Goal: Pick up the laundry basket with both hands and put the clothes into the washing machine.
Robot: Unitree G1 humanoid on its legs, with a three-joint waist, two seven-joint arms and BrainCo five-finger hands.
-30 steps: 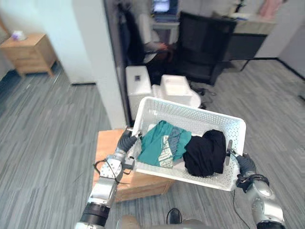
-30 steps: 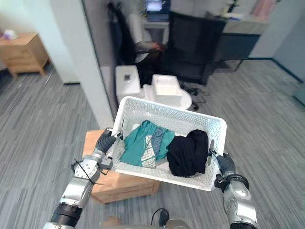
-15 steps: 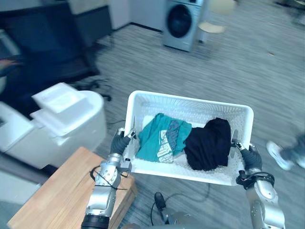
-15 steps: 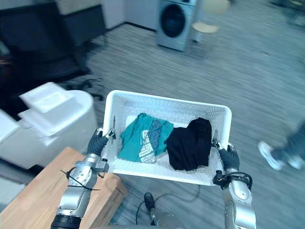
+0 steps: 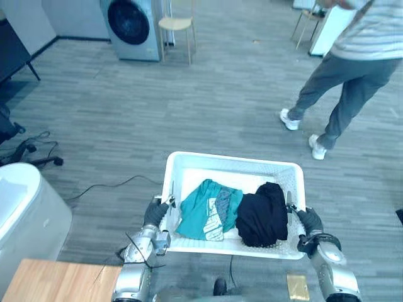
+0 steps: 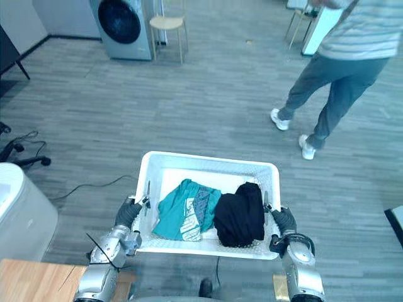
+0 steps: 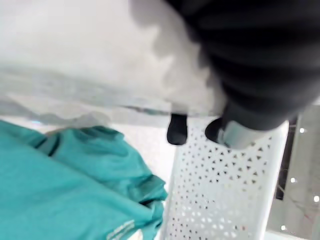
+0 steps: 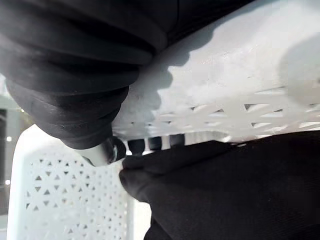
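Hands (image 5: 155, 212) (image 5: 310, 220) still on basket (image 5: 233, 161)

I am looking down at both silver-grey arms reaching forward, the left arm (image 5: 134, 274) coming in at lower left and the right arm (image 5: 335, 280) at lower right, forearms running roughly parallel. The left hand (image 5: 155, 212), under its dark ribbed cover, is gripping the left side rim of the white perforated plastic laundry basket (image 5: 230, 158), its dark fingertips (image 7: 176, 129) hooking over the edge to the inside. The right hand (image 5: 310, 221) is clamping the opposite rim the same way, its dark fingertips (image 8: 135, 146) curling in a row over the edge. Both wrists are sitting about level.
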